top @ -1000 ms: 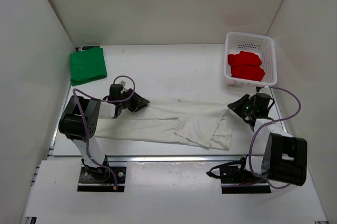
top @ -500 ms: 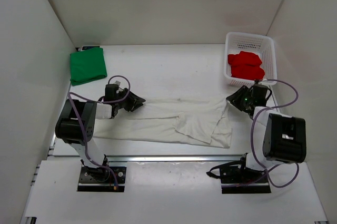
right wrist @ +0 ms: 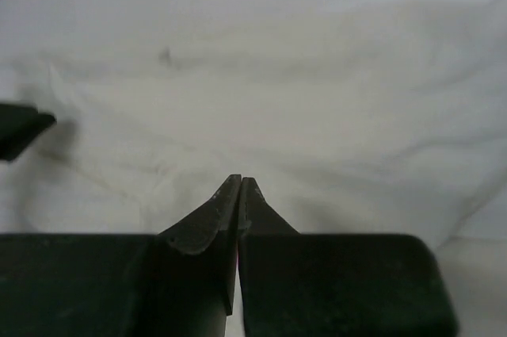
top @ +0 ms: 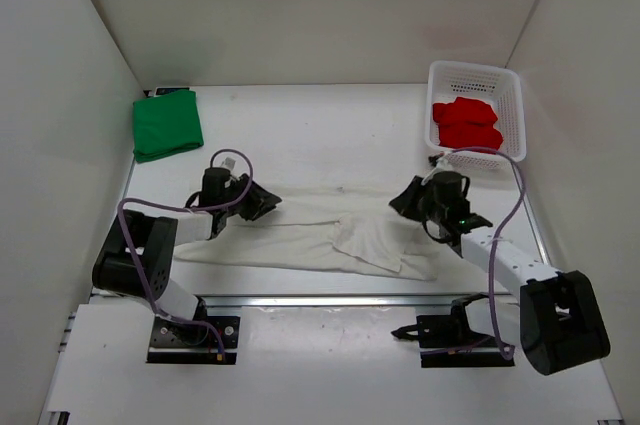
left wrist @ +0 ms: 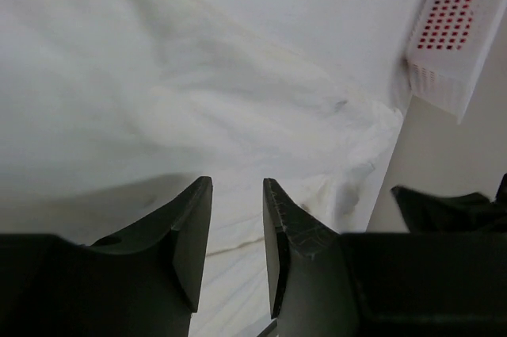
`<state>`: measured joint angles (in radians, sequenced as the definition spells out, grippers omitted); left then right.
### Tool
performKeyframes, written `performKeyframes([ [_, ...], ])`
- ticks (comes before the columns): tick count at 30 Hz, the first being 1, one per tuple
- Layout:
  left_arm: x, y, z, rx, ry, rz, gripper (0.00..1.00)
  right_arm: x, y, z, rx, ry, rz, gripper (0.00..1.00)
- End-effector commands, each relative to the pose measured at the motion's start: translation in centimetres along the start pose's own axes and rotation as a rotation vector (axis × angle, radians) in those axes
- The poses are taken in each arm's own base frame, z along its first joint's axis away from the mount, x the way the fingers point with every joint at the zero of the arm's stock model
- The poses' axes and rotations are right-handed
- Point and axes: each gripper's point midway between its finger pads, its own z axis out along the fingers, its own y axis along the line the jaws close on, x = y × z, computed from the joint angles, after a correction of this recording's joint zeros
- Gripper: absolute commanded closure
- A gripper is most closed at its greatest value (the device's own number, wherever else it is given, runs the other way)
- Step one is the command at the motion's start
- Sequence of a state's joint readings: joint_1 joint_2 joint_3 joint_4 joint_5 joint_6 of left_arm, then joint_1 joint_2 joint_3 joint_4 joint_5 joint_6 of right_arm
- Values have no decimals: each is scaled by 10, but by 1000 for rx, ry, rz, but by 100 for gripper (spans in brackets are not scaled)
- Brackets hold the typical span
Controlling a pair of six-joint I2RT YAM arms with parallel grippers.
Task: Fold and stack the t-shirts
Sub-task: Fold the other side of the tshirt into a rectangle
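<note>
Top external view, working outward from the near edge: two arms are bolted side by side. Both reach over the one off-white t-shirt [top: 300, 241], the nearest of three shirts. It lies as a long, rumpled band across the near part of the table [top: 330, 135], with its right portion doubled over in loose layers.

The left gripper [top: 268, 202] sits low at the band's far left edge. In its wrist view the two fingers [left wrist: 188, 234] stand a narrow way apart, with cloth showing through the gap and nothing clamped between them.

The right gripper [top: 397, 202] is moving above the right part of the same shirt. Its wrist view shows the fingertips [right wrist: 224, 206] pressed together over the cloth. Whether a pinch of fabric is caught between them cannot be told.

Farther back, well apart from each other, are the other two shirts. One bright green t-shirt [top: 167, 123], folded to a square, lies flat in the far left corner of the table. One red t-shirt [top: 466, 123] lies inside the single white mesh basket [top: 515, 110] at the far right.
</note>
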<state>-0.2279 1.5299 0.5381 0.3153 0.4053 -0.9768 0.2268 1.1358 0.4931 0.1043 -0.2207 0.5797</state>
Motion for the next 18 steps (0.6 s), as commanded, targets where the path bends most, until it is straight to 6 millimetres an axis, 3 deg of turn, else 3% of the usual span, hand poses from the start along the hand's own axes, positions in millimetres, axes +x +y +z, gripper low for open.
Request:
performKeyframes([
  [1,2,28,-13,-25,-12,-108,57,59,8,3,-28,139,-26,100],
  [5,-3,48,-23,-54,-41,-169,57,112,-18,-2,24,284,27,100],
  [7,-9,62,-28,-61,-70,-232,57,121,-31,-6,63,312,29,99],
  [9,-12,61,-32,-43,-82,-260,57,113,-30,-11,62,288,7,100],
  [11,-21,44,-32,-16,-110,-205,57,95,-21,-14,38,257,-10,98],
  [13,-37,6,-36,34,-153,-65,56,67,-3,-16,12,209,-45,87],
  [14,-30,3,-35,10,-143,-32,54,66,0,-18,17,219,-56,83],
  [15,-44,-15,-42,26,-207,39,53,57,8,-15,4,205,-70,82],
  [16,-43,-30,-50,40,-214,82,51,56,15,-13,-10,215,-73,81],
  [18,-46,-39,-61,38,-249,154,48,66,22,-4,-29,239,-77,81],
])
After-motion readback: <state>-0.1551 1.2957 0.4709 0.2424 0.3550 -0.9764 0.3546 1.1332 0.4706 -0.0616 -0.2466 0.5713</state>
